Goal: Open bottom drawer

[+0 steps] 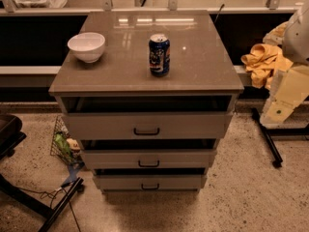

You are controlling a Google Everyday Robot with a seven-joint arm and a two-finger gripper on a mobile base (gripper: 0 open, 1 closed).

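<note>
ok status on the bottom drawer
hand far right, off the cabinet. bottom drawer looks shut, handle untouched. floor basket to its left, not blocking.

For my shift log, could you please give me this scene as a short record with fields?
cabinet top: white bowl at left, blue can upright near centre
bottom drawer: lowest of three, black handle, dark gap above its front
gripper: open, at the right edge, apart from the cabinet
floor: wire basket left of the cabinet

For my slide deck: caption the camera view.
Robot hand at right, apart from the bottom drawer; bowl and can on the cabinet top.
</note>
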